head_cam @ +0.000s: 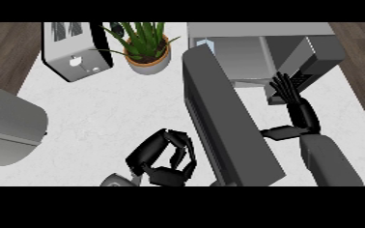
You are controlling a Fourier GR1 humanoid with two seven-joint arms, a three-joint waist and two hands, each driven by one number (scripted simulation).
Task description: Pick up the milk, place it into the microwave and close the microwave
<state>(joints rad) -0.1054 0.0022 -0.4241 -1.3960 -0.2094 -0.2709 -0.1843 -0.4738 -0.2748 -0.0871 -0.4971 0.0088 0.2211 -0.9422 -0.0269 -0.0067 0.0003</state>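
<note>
The small white-and-blue milk carton (204, 43) appears to stand inside the grey box-shaped microwave (257, 29), in the cavity's rear left corner, just past the top edge of the wide dark grey microwave door (228, 121), which hangs swung out over the white marbled counter (107, 106). A carton like this is probably light and fairly stiff, with smooth sides that dent if squeezed, so it is best taken round its middle. With it inside, what is left to handle is likely the door: a rigid hinged slab, best pushed flat on its outer face near the free edge. The right hand (291, 92) reaches up from the lower right, fingers straight and together over the microwave's right side by its dark panel, holding nothing; its thumb points left toward the door's inner face — whether it touches is unclear. The left hand (165, 157) sits low, left of the door, fingers curled on nothing visible.
</note>
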